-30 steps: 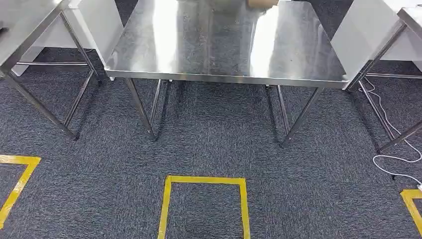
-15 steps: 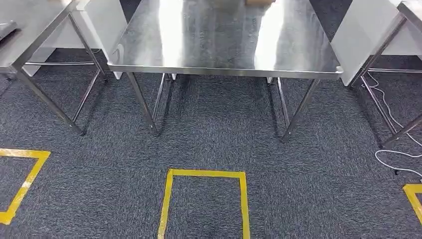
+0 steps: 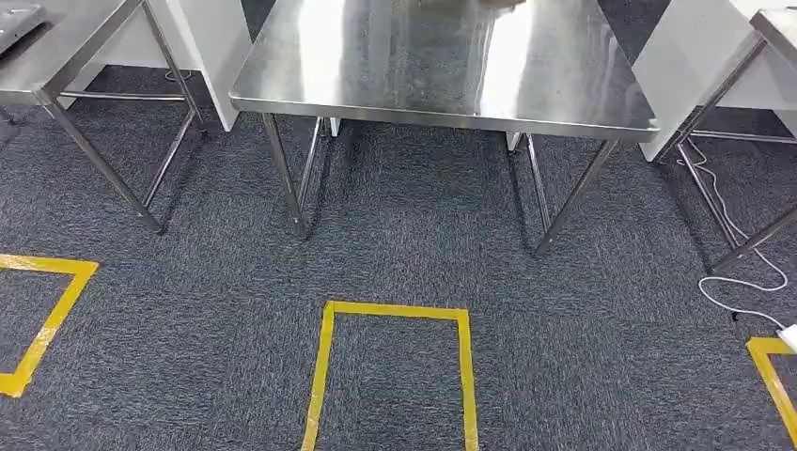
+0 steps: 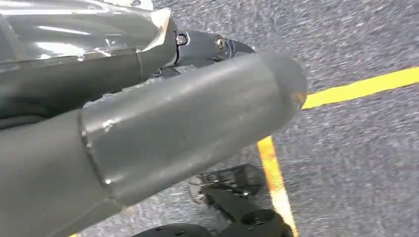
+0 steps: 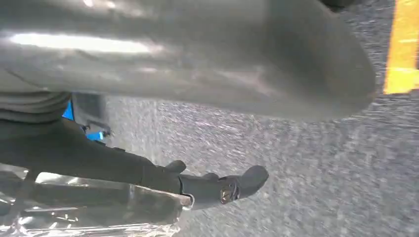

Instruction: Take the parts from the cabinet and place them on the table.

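Head view has the steel table (image 3: pixel 442 66) straight ahead on grey carpet. Left hand (image 4: pixel 163 133) and right hand (image 5: pixel 197 64) each hold a clear-wrapped part (image 4: pixel 74 29); the right's (image 5: pixel 89 212).

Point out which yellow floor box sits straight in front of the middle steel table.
The centre yellow tape box, lined up with the middle table. The left box and right box lie off to the sides, cut by the picture's edges.

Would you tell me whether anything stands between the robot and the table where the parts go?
Nothing visible does: bare carpet and a flat tape square lie before the table; the cable lies off to the right.
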`<state>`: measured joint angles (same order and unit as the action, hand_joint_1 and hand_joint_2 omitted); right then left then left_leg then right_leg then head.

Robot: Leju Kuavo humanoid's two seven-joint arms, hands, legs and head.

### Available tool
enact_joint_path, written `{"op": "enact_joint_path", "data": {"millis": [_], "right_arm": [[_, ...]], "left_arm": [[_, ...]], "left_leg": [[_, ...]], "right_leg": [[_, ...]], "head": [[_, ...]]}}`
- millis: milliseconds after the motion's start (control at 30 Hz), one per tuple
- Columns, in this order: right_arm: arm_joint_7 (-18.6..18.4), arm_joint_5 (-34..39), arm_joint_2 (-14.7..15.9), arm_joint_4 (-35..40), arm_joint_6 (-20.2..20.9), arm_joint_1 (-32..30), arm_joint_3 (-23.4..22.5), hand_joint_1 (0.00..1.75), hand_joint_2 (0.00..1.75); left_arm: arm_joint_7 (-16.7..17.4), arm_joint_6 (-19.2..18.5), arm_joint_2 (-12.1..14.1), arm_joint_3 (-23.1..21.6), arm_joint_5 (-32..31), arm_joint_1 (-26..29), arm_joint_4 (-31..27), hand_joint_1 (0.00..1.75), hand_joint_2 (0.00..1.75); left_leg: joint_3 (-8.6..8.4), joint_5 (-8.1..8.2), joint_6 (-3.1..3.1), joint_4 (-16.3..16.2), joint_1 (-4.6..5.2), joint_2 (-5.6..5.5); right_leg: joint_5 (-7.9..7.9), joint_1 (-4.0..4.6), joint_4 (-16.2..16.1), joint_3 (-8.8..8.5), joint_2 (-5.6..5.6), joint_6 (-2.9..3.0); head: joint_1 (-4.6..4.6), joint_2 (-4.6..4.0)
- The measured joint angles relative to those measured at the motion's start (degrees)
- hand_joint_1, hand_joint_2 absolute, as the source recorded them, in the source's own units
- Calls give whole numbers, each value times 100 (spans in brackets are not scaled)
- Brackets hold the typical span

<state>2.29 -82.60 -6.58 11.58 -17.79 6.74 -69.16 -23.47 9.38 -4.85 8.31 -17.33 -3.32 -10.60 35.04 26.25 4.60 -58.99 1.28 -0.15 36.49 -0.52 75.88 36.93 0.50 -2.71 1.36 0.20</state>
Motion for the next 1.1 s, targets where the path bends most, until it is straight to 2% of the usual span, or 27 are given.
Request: {"op": "enact_joint_path", "data": {"millis": [33, 67, 100, 133, 167, 200, 233, 267, 300, 367, 400, 433, 467, 500, 533, 600, 633, 667, 767, 800, 833, 867, 933, 967, 1000, 1033, 1100], "right_arm": [[0, -2, 0, 0, -2, 2, 0, 0, 0], [0, -2, -2, 0, -2, 8, 0, 0, 0], [0, -2, -2, 0, -4, 19, 0, 0, 0], [0, -2, 74, 24, -13, 40, 0, 0, 0], [0, -4, 15, 15, -15, 49, 0, 0, 0], [0, -4, 61, 22, -18, 52, 0, 0, 0], [-2, -4, 23, 15, -17, 49, 0, 0, 0], [-17, -4, 53, 20, -20, 47, 0, 0, 0], [-33, -4, 6, 4, -20, 47, 0, 0, 0], [-44, 2, 24, 9, -28, 53, 0, 0, 0], [-46, 17, 22, 9, -28, 41, 0, 0, 0], [-48, 39, 13, 9, -31, 31, 0, 0, 0], [-48, 50, 11, 9, -37, 22, 0, 0, 0], [-48, 61, 2, 9, -42, 12, -2, 0, 0], [-48, 79, -9, 7, -48, 2, -2, 0, 0], [-48, 101, -11, 9, -59, -3, -2, 0, 0], [-48, 101, -2, 9, -68, 0, -2, 0, 0], [-48, 101, -13, 9, -70, 18, -2, 0, 0], [-48, 113, -15, 9, -76, 11, -4, 0, 0], [-48, 118, -11, 9, -76, -9, -11, 0, 0], [-48, 118, -2, 9, -76, -6, -11, 0, 0], [-48, 118, -4, 9, -76, -9, -11, 0, 0], [-48, 125, -11, 7, -76, -9, -11, 0, 0], [-48, 125, -11, 7, -77, -10, -11, 0, 0], [-48, 125, -7, 7, -76, -12, -13, 0, 0], [-48, 127, -2, 7, -77, -11, -13, 0, 0], [-48, 136, 7, 7, -79, -5, -13, 0, 0]], "left_arm": [[0, 0, -4, 0, 0, -2, 0, 0, 0], [0, 2, -4, 0, 0, -4, 0, 0, 0], [0, 2, -9, 0, 0, -6, 0, 0, 0], [0, 2, -68, -2, -7, -9, -2, 0, 0], [0, 11, -48, 0, -7, -8, -2, 0, 0], [-2, 11, -66, 2, -7, -6, -2, 0, 0], [4, 2, -65, 0, -9, -14, -2, 0, 0], [4, 0, -74, 0, -11, -17, -2, 0, 0], [4, 2, -55, 0, -11, -11, 2, 0, 0], [9, 0, -70, 0, -24, -2, 2, 0, 0], [15, 0, -66, 0, -46, -1, 2, 0, 0], [18, 0, -63, 0, -66, -6, 0, 0, 0], [24, 0, -61, 0, -77, -14, 0, 0, 0], [35, 0, -57, -2, -90, -14, 0, 0, 0], [44, 0, -55, -4, -125, -13, 0, 0, 0], [68, -9, -52, -11, -144, -27, -2, 0, 0], [72, -18, -57, -13, -160, -49, -2, 0, 0], [72, -17, -52, -15, -177, -62, -2, 0, 0], [74, -17, -37, -18, -188, -75, -2, 0, 0], [74, -17, -41, -22, -192, -83, -4, 0, 0], [74, -17, -46, -24, -195, -94, -7, 0, 0], [77, -17, -37, -22, -195, -101, -13, 0, 0], [77, -17, -37, -24, -197, -108, -15, 0, 0], [77, -17, -37, -24, -197, -107, -15, 0, 0], [77, -17, -37, -24, -197, -107, -15, 0, 0], [77, -17, -37, -24, -197, -109, -15, 0, 0], [77, -26, -42, -26, -216, -109, -15, 0, 0]], "left_leg": [[86, -74, 10, 0, 34, -1], [154, -138, 17, 1, 76, -5], [218, -205, 28, 2, 102, -10], [255, -255, 18, -6, 102, -8], [258, -320, 4, 5, 101, 16], [248, -376, -29, 56, 89, 27], [254, -457, -75, 85, 38, 32], [255, -545, -113, 152, 46, 26], [299, -550, -143, 188, 48, 15], [426, 140, -269, -214, 0, -16], [514, 477, -336, -602, -53, -13], [611, 711, -402, -1030, -100, -11], [667, 753, -467, -1409, -153, -6], [625, 643, -519, -1523, -194, -5], [440, 424, -590, -1398, -246, -2], [-316, 116, -713, -374, -347, 18], [-568, 285, -753, 55, -361, 14], [-632, 285, -691, 201, -300, -16], [-579, 301, -594, 184, -270, -10], [-539, 222, -466, 269, -293, 1], [-499, 159, -356, 284, -287, 13], [-434, 108, -275, 286, -293, 16], [-296, 2, -218, 281, -282, 27], [-232, -51, -220, 279, -275, 30], [-164, -110, -227, 277, -270, 32], [-106, -158, -242, 274, -272, 32], [15, -259, -297, 269, -287, 26]], "right_leg": [[-204, 49, -271, -236, -6, -10], [-368, 114, -661, -516, -10, 28], [-451, 188, -1195, -876, -16, 137], [-302, 262, -1802, -1291, -5, 321], [-254, 269, -2153, -1462, 30, 356], [-295, 289, -2108, -1382, 26, 345], [-359, 289, -2162, -1358, 20, 420], [-463, 292, -2229, -1325, 20, 476], [-603, 147, -2323, -1320, 27, 486], [-760, 133, -2351, -1167, 45, 536], [-827, 118, -2349, -1090, 48, 513], [-893, 102, -2332, -1026, 52, 487], [-947, 69, -2292, -929, 59, 436], [-985, 39, -2258, -849, 66, 385], [-1019, -4, -2201, -755, 67, 359], [-1033, -74, -2050, -609, 68, 328], [-1034, -71, -1987, -528, 71, 321], [-1050, -31, -1916, -464, 75, 260], [-1144, -33, -1922, -437, 64, 121], [-1147, 34, -1922, -389, 43, 60], [-958, -32, -1786, -289, 29, 96], [-702, -28, -1492, -175, 11, 157], [-208, -47, -580, 110, -8, 186], [-103, -44, -234, 179, -16, 150], [-145, -51, -117, 130, -18, 89], [-276, -59, -255, -25, -18, 24], [-654, -88, -1170, -679, -18, -87]], "head": [[-2, 0], [0, 0], [-2, 0], [48, 0], [25, 0], [50, 0], [37, 0], [33, 0], [5, 0], [32, 0], [22, 0], [26, 0], [30, 0], [26, 0], [33, 0], [35, 0], [41, 0], [48, 0], [37, 0], [26, 0], [35, 0], [2, 0], [-15, 0], [-22, 0], [-13, 0], [-20, 0], [-22, 0]]}}
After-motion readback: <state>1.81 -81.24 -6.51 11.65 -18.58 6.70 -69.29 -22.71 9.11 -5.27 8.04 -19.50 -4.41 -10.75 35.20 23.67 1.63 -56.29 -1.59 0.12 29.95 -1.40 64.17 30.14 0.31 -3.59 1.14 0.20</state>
